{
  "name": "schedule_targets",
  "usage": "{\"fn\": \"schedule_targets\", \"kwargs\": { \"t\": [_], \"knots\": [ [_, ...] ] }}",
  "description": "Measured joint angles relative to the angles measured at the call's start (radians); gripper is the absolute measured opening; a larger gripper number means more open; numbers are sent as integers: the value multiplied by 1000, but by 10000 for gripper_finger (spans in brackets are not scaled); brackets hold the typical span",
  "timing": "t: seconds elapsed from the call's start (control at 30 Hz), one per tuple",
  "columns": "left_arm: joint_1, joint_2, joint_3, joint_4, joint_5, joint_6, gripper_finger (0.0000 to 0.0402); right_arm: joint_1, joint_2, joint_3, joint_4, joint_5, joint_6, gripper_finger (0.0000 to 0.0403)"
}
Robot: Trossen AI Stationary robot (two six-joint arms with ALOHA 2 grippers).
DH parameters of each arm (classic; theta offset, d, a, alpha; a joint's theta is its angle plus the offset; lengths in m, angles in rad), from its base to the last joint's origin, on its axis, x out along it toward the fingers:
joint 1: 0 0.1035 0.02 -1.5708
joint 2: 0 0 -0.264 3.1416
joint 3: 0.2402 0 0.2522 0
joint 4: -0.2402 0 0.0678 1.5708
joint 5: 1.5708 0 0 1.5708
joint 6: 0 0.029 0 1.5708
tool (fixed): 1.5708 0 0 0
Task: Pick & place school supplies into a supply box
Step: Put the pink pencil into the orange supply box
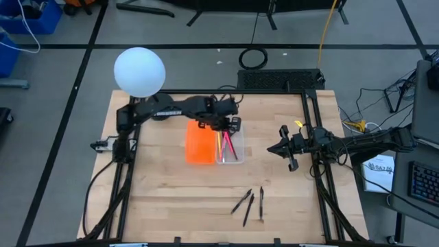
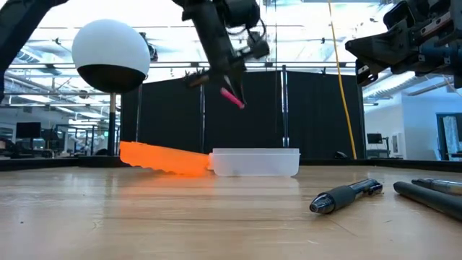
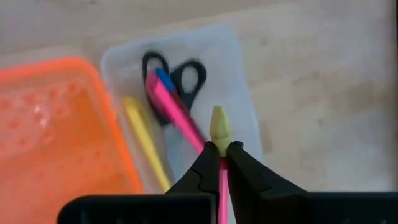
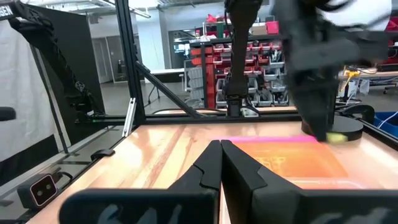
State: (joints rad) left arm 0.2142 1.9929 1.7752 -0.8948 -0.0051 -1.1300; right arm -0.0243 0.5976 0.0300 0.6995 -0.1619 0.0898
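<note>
High view: your left gripper (image 1: 221,127) hovers over the clear supply box (image 1: 230,147), which sits beside the orange tray (image 1: 199,146) near table centre. Three dark pens (image 1: 251,202) lie toward five o'clock; the right gripper (image 1: 287,152) waits clenched at three o'clock.

Low view: you see the left gripper (image 2: 229,85) well above the box (image 2: 255,162), clamped on a pink pen (image 2: 232,98).

Left wrist view: the fingers (image 3: 249,174) pinch that pink pen (image 3: 222,186); below, the box (image 3: 239,93) holds scissors (image 3: 177,78), another pink pen (image 3: 174,109) and a yellow pencil (image 3: 146,140).

Right wrist view: your right fingers (image 4: 239,171) are pressed together, empty.
</note>
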Motion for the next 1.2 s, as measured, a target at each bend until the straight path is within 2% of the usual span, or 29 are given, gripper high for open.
{"fn": "schedule_targets", "kwargs": {
  "t": [0.13, 0.47, 0.67, 0.83, 1.07, 1.2],
  "knots": [
    [38, 57, 0, 31, 34, 40, 15, 0, 7, 0, 0, 0, -4, 0],
    [70, 183, 0, 26, 36, 53, 19, 0, 16, 0, 0, 0, -5, 0],
    [95, 195, 0, 33, 12, 50, 10, 0, 16, 0, 3, 0, -1, 0],
    [113, 195, 0, 29, -5, 42, 24, 0, 16, 0, 3, -1, 0, 0],
    [98, 235, 1, 14, -22, 32, 10, 0, 16, 0, 0, -3, 3, 0],
    [90, 248, 1, 13, -23, 26, 21, 0, 16, 0, 0, -27, 3, 0]
  ]
}}
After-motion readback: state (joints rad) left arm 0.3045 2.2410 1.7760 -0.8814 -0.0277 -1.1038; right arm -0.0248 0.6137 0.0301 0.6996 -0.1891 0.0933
